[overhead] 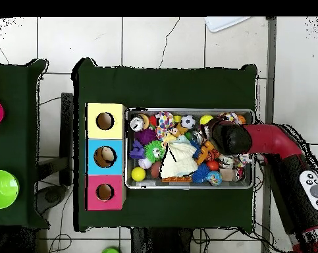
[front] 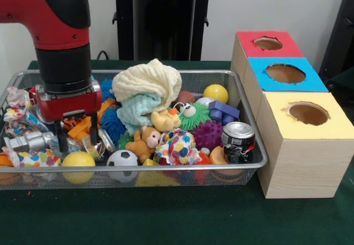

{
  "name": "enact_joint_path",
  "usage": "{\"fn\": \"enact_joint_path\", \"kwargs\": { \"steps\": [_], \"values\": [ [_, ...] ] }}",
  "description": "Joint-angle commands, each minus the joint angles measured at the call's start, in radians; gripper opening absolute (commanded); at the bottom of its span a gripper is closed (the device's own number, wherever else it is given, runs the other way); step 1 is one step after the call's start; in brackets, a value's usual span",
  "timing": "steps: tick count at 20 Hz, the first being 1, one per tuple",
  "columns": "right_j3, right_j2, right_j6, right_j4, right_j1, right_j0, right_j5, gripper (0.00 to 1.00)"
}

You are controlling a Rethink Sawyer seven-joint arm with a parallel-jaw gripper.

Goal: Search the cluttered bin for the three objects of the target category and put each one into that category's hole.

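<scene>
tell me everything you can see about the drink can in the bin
The small silver-topped metal drink can stands upright in the wire mesh bin's front corner nearest the yellow-topped wooden box. Its top is shiny aluminium, unopened as far as shows; its side is dark with red and white print, too small to read. It leans against the mesh wall, with a purple spiky rubber ball beside it. In the overhead view it sits at the bin's corner.
</scene>
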Motion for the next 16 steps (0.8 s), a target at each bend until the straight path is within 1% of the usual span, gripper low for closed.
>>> {"fn": "enact_joint_path", "kwargs": {
  "steps": [1, 5, 9, 13, 16],
  "values": [
    [-0.137, 0.112, -0.503, 0.031, 0.069, -0.064, 0.207, 1.0],
    [-0.179, 0.129, -0.567, 0.043, 0.079, -0.08, 0.253, 1.0],
    [-0.197, 0.136, -0.597, 0.039, 0.082, -0.085, 0.251, 1.0],
    [-0.197, 0.116, -0.557, 0.043, 0.084, -0.069, 0.242, 1.0],
    [-0.184, 0.092, -0.52, 0.064, 0.073, -0.052, 0.27, 1.0]
  ]
}}
